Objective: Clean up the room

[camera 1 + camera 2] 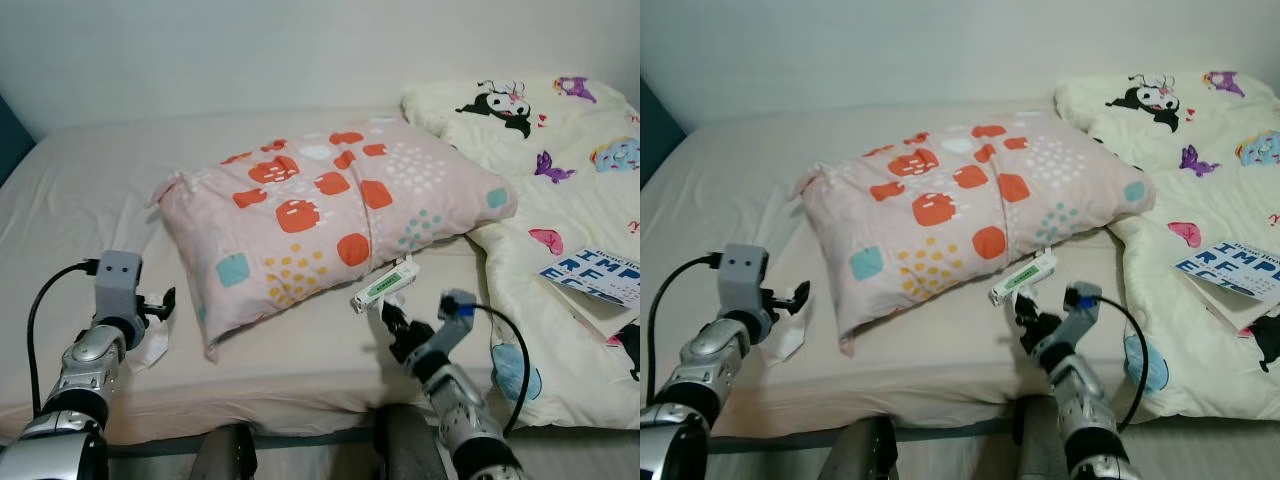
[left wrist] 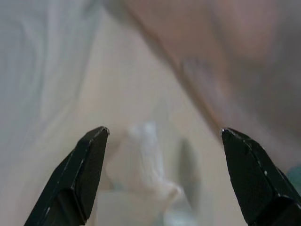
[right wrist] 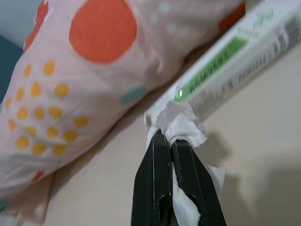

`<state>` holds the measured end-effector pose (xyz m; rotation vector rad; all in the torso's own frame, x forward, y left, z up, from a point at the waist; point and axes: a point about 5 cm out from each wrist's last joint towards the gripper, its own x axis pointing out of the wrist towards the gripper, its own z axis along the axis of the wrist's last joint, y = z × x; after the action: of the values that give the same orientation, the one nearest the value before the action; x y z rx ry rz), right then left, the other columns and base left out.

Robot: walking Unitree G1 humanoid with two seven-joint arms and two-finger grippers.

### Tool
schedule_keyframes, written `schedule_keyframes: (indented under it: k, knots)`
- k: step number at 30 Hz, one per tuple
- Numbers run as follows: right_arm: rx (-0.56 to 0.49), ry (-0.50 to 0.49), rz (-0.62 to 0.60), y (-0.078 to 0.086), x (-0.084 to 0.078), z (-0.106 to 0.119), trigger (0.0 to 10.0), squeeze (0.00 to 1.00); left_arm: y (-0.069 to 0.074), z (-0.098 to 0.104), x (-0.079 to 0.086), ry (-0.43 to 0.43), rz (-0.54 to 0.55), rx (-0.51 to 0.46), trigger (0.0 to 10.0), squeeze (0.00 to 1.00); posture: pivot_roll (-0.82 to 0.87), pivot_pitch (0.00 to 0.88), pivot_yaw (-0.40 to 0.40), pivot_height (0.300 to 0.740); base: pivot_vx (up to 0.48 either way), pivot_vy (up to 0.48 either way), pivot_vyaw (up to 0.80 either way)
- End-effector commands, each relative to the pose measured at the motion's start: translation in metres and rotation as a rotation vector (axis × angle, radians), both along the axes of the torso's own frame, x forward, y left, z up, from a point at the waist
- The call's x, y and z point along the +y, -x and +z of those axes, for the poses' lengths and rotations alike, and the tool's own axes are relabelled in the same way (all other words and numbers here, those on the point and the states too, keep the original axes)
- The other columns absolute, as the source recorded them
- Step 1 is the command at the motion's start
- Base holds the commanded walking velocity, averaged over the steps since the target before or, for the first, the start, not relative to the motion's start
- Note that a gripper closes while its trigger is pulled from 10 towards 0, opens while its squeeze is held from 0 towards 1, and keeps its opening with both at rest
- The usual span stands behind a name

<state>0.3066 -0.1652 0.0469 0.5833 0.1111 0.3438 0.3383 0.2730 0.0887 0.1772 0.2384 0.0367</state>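
Inspection finds the cleanup at an early stage, with litter on the bed (image 1: pixel 90 230) not yet cleared. At the left, the left gripper (image 2: pixel 162 141) hangs low over the sheet with its fingers spread wide, holding nothing; a crumpled white tissue (image 2: pixel 141 155) lies on the sheet directly beneath and between them, untouched, just beside the pillow's near corner. The next step there appears to be a descent and a closing on that scrap. The pillow (image 1: pixel 330 215), pink with orange patches, lies askew across the middle of the bed. At its front edge rests a white box (image 1: pixel 385 285) with a green label, against the pillow. The right gripper (image 3: pixel 171 155) is just below that box, fingers pressed together on a wad (image 3: pixel 181 125) of white tissue that touches the box's end; that piece counts as secured but not disposed of. Further right, a cartoon-print quilt (image 1: pixel 560 150) lies rumpled, with a book (image 1: pixel 600 285) on it. Judged outstanding: the left tissue, the box, the book, and likely straightening of pillow and quilt.
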Motion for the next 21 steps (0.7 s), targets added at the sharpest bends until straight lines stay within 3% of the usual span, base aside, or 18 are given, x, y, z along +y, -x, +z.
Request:
schedule_keyframes:
  k: [1, 10, 11, 18, 19, 21]
  knots:
    - [-0.002, -0.02, 0.031, 0.004, 0.005, -0.001, 0.0, 0.0, 0.008, -0.011, 0.009, -0.033, 0.025, 0.088, 10.0, 0.0, -0.09, 0.282, 0.024, 0.592, 0.0, 0.0, 0.0]
    - [-0.019, -0.037, 0.058, 0.02, 0.003, 0.004, 0.0, 0.0, 0.014, -0.024, 0.013, 0.003, 0.141, 0.162, 10.0, 0.0, -0.13, 0.321, 0.022, 0.592, 0.0, 0.0, 0.0]
    - [-0.014, -0.029, 0.054, 0.022, 0.002, 0.004, 0.0, 0.0, 0.018, -0.03, 0.012, 0.039, 0.188, 0.183, 10.0, 0.0, -0.13, 0.326, 0.018, 0.592, 0.0, 0.0, 0.0]
    - [-0.009, -0.023, 0.049, 0.023, 0.001, 0.005, 0.0, 0.0, 0.022, -0.038, 0.009, 0.064, 0.207, 0.212, 10.0, 0.0, -0.14, 0.327, 0.017, 0.592, 0.0, 0.0, 0.0]
    - [-0.005, -0.009, 0.044, 0.022, 0.0, 0.008, 0.0, 0.0, 0.03, -0.052, 0.003, 0.128, 0.216, 0.277, 0.0, 0.0, -0.14, 0.322, 0.014, 0.592, 0.0, 0.0, 0.0]
    - [-0.005, -0.009, 0.044, 0.022, 0.0, 0.008, 0.0, 0.0, 0.03, -0.052, 0.003, 0.128, 0.216, 0.277, 0.0, 0.0, -0.14, 0.322, 0.014, 0.592, 0.0, 0.0, 0.0]
